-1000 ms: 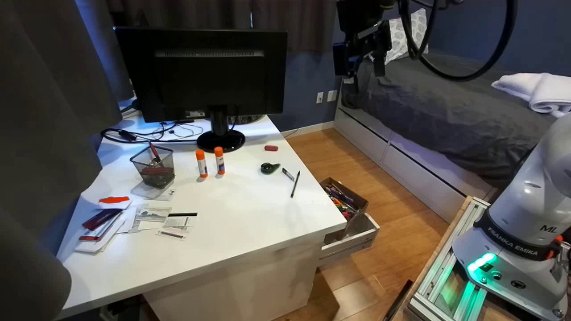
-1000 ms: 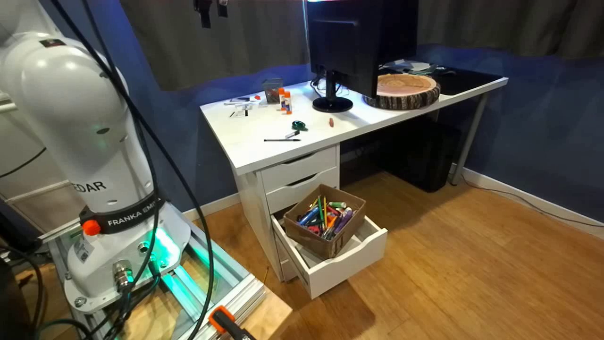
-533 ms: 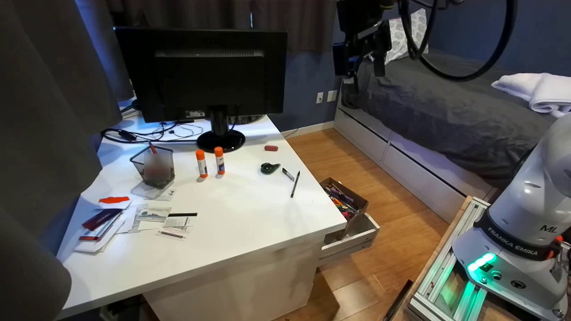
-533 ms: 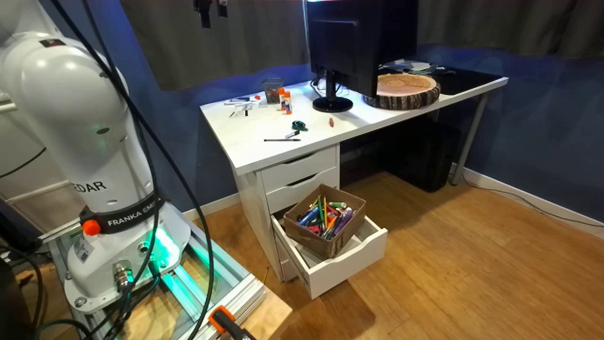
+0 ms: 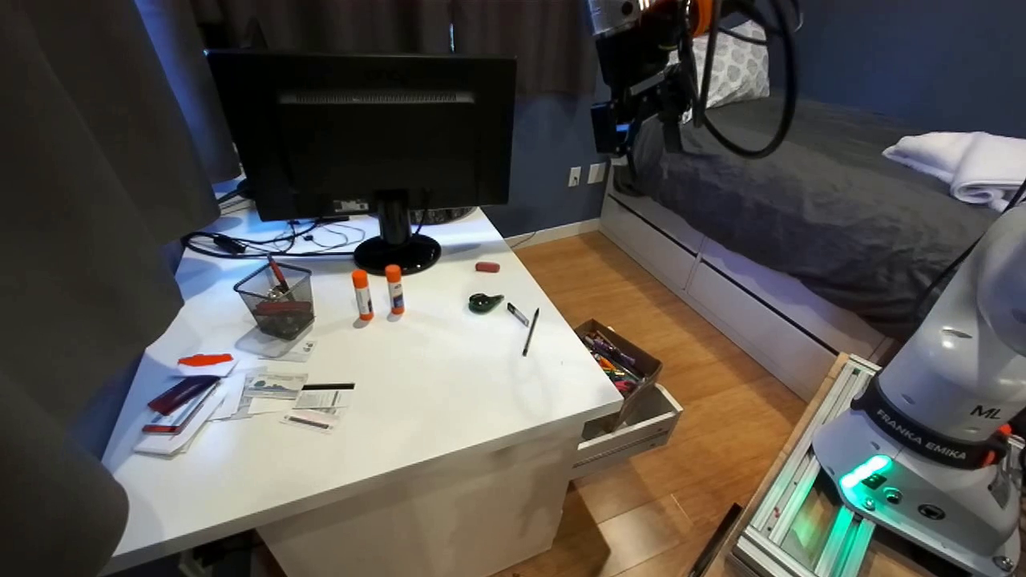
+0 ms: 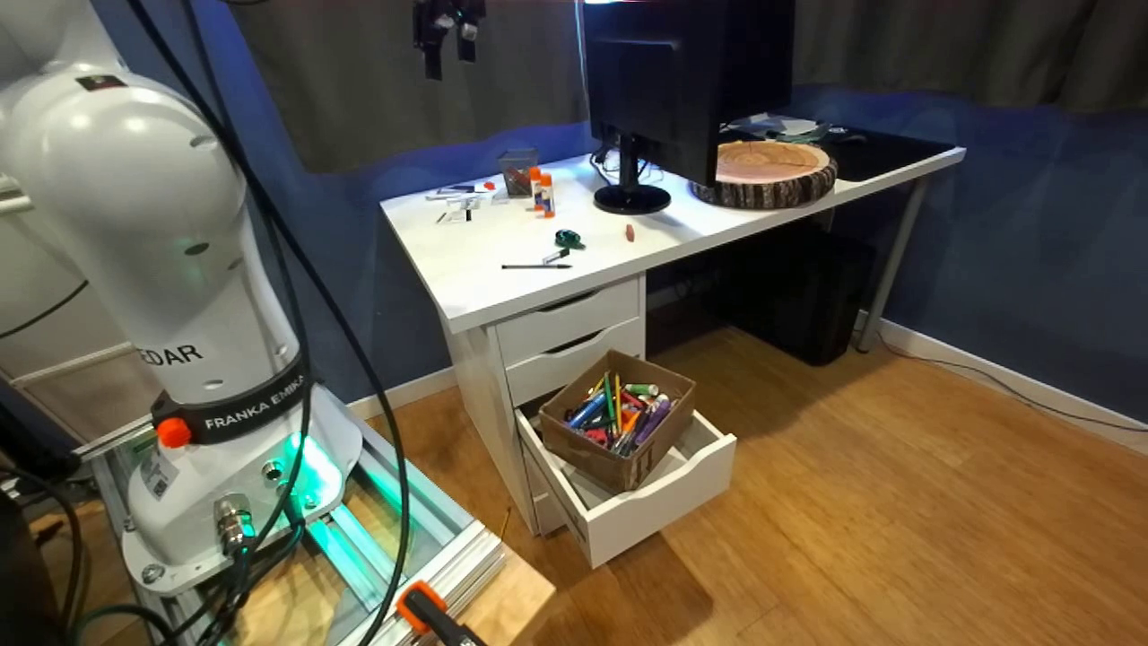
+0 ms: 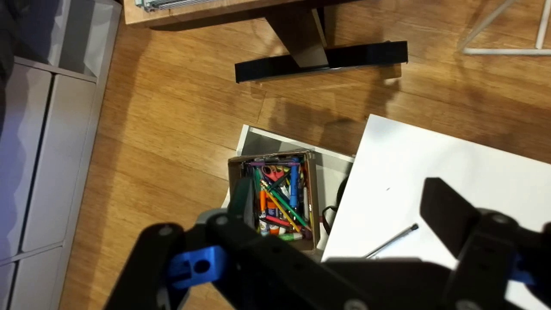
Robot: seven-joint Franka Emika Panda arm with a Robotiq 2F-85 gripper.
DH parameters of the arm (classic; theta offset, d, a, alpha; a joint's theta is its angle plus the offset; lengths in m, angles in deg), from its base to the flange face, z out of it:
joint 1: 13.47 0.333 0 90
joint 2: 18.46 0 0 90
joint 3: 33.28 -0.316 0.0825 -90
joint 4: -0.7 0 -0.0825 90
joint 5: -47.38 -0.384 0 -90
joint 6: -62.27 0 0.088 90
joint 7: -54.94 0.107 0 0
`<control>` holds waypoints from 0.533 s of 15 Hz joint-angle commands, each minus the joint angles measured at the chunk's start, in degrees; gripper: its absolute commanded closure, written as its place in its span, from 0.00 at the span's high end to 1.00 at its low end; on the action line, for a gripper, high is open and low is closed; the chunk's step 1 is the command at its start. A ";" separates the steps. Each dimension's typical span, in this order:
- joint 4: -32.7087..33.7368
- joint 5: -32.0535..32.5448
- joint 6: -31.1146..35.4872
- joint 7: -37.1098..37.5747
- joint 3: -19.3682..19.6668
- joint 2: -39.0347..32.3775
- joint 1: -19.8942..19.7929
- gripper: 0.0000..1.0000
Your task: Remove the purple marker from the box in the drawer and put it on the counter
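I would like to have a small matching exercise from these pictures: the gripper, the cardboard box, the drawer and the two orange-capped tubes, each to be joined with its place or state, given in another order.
Column one
1. gripper
2. cardboard box
3. drawer
4. two orange-capped tubes

Column two
A. pulled out of the white cabinet
B. standing upright on the counter
C. open, in the air
D. brown, inside the drawer

Right pairs: 1-C; 2-D; 3-A; 4-B
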 commanded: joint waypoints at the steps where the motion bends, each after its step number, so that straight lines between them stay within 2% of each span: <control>1: 0.38 2.45 4.57 -5.04 4.13 -6.81 -0.15 1.00; 8: -6.19 3.64 20.57 -13.28 10.47 -12.09 -1.11 1.00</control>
